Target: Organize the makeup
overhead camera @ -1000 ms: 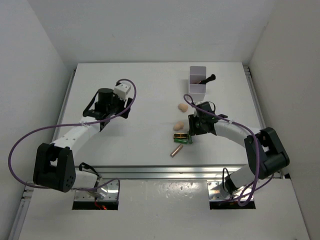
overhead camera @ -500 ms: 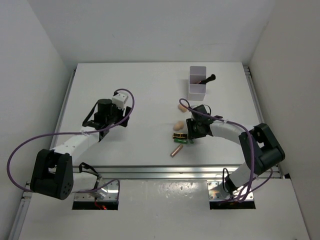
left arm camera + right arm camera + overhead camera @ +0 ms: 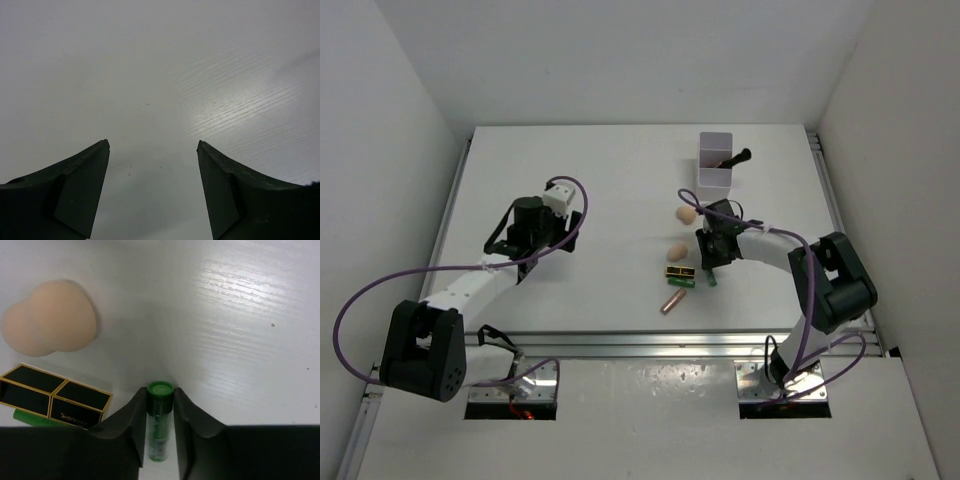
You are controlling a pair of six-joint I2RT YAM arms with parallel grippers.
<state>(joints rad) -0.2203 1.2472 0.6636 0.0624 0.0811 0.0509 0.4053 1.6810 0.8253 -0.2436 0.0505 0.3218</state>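
1. Right wrist view: the right gripper (image 3: 160, 391) is nearly closed. Its fingers (image 3: 131, 427) press on either side of a green tube (image 3: 159, 422), which lies lengthwise between them with its cap just past the tips.
2. It cannot be told whether that tube rests on the surface (image 3: 240, 315) or hangs just above it.
3. Just left of the gripper in this view lies a gold-black tube (image 3: 55, 395), one corner very close to the left finger; contact cannot be told. A second green tube (image 3: 27, 416) peeks out from under its near edge.
4. A peach sponge (image 3: 50, 317) sits ahead of the fingertips and to their left, near the gold-black tube but apart from it.
5. Top external view: another sponge (image 3: 686, 214) lies beside the right wrist, behind the gripper. A copper tube (image 3: 671, 302) lies past the gold-black tube, on the side away from the gripper.
6. The white box (image 3: 716, 180) stands well behind the right gripper, with a black brush (image 3: 735, 157) sticking out over its rim; which compartment it sits in cannot be told.
7. Left wrist view: the left gripper (image 3: 152, 145) is spread wide and holds nothing, with only bare surface beyond its fingertips. From above it is well apart from all the makeup.
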